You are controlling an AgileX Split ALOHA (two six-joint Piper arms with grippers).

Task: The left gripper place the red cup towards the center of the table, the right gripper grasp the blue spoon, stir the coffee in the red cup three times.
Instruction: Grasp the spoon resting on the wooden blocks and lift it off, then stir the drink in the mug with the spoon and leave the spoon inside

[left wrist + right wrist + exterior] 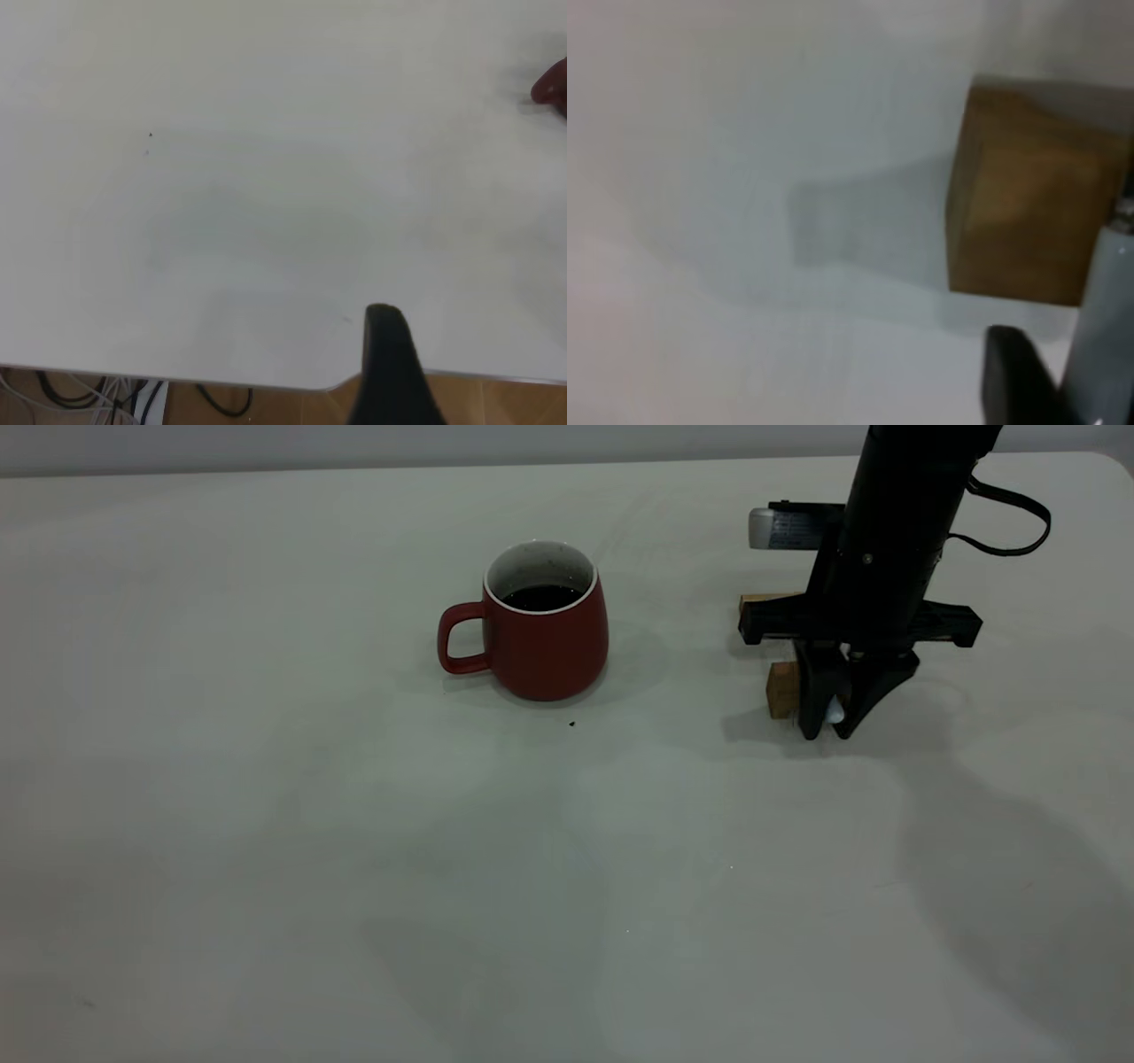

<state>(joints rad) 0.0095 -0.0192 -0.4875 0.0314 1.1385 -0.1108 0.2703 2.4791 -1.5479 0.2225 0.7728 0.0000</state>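
The red cup (540, 633) stands near the middle of the table (266, 824), handle to the left in the exterior view, with dark coffee (542, 596) inside. A red sliver of the cup (554, 88) shows in the left wrist view. My right gripper (828, 731) points straight down at the right, tips at the tabletop, closing on the pale handle of the blue spoon (834, 709). In the right wrist view the spoon's grey stem (1106, 319) runs beside one black finger (1014, 376). My left gripper (387, 354) hangs over the table's edge, far from the cup.
Tan wooden blocks (783, 689) sit right behind the right gripper, and one block (1028, 204) shows at the right of the right wrist view. Cables and a brown floor (496, 403) show beyond the table edge in the left wrist view. A small dark speck (571, 724) lies in front of the cup.
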